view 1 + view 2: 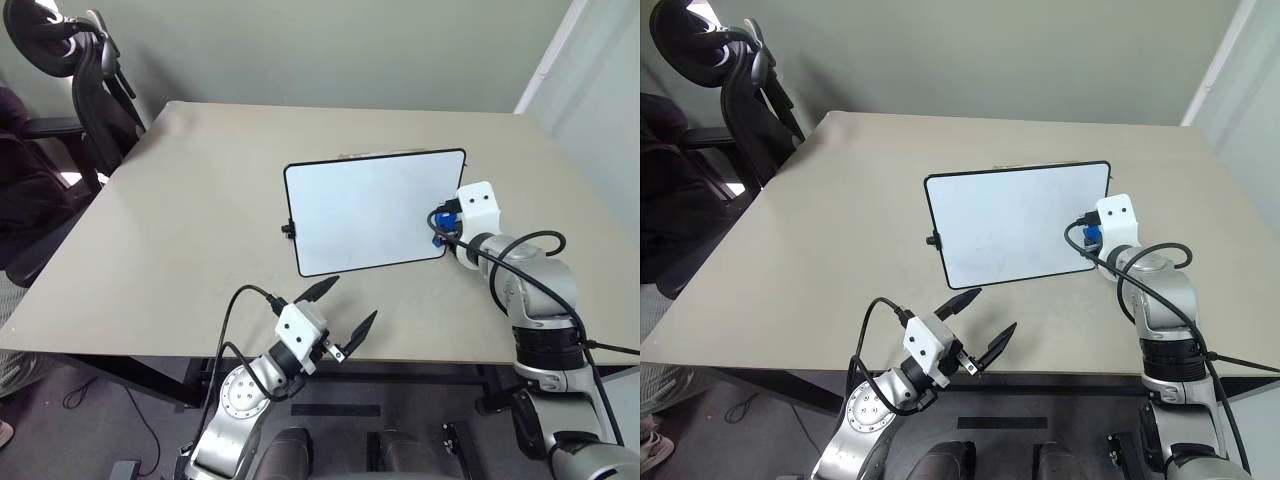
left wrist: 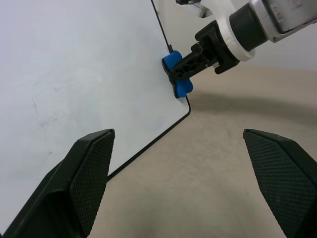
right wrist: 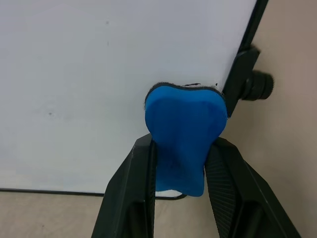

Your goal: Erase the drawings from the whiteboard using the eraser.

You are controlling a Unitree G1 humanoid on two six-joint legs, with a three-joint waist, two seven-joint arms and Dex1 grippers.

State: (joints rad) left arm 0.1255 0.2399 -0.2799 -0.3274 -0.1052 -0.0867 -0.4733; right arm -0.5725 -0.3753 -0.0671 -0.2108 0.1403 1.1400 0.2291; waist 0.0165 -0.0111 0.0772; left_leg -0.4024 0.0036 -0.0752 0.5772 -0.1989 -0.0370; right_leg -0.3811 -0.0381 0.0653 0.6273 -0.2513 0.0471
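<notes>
Looking down over the bench (image 1: 180, 230), we see the right gripper (image 3: 181, 163) clamped on the blue eraser (image 3: 184, 136), its two black fingers (image 3: 131, 191) pinching the block from either side. The eraser sits pressed at the board's (image 1: 365, 215) right edge, near the lower corner, with the black side knob (image 3: 257, 85) just beside the gripper. The board stands upright, its white face looking clean apart from faint grey smudges; we cannot make out any blue drawings.

The left gripper (image 1: 340, 315) hangs with its fingers spread wide and holding nothing, over the near bench edge, just short of the board's lower rim. Nothing lies between it and the board.

Well off to the left gripper's far side, beyond the bench corner, stands a black office chair (image 1: 85, 70). A black cable (image 1: 520, 250) loops along the right arm behind its gripper.
</notes>
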